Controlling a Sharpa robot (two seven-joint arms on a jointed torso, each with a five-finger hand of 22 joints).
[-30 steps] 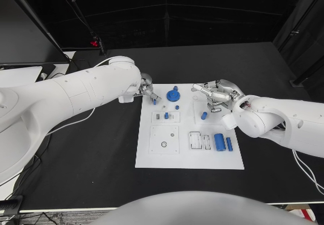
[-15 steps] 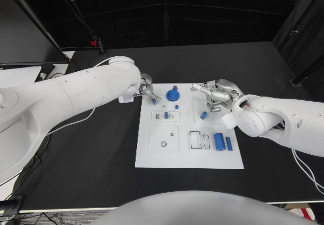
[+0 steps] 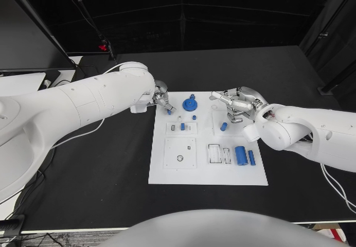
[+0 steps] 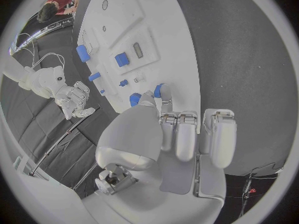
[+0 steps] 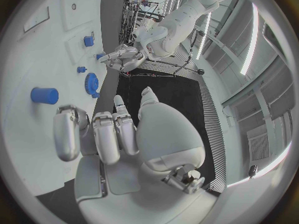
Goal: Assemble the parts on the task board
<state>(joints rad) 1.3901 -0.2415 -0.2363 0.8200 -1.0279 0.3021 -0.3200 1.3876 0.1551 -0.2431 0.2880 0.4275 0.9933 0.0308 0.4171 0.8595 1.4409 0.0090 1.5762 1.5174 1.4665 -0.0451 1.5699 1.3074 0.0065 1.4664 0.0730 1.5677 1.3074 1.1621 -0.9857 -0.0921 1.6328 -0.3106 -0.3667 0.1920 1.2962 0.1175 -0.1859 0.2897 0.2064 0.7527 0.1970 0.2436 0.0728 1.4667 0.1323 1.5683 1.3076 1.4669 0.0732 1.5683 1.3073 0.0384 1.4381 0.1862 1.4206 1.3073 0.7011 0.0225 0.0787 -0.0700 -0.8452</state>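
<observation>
The white task board (image 3: 208, 172) lies mid-table. My left hand (image 3: 160, 100) is at its far left corner and pinches a small blue part (image 3: 170, 110) between thumb and a finger; the left wrist view shows that part (image 4: 159, 90) at the fingertips, just over the board's edge (image 4: 124, 25). My right hand (image 3: 236, 106) hovers over the board's far right area, fingers apart, with nothing in it. A short blue peg (image 3: 223, 125) (image 5: 45, 95) lies on the board just below it. A blue gear (image 3: 191, 105) (image 5: 91, 83) sits between the two hands.
Near the board's right front lie a thick blue cylinder (image 3: 240, 155) and a slim blue bar (image 3: 252, 158). A small blue piece stands in the plate below the gear. Black table surrounds the board.
</observation>
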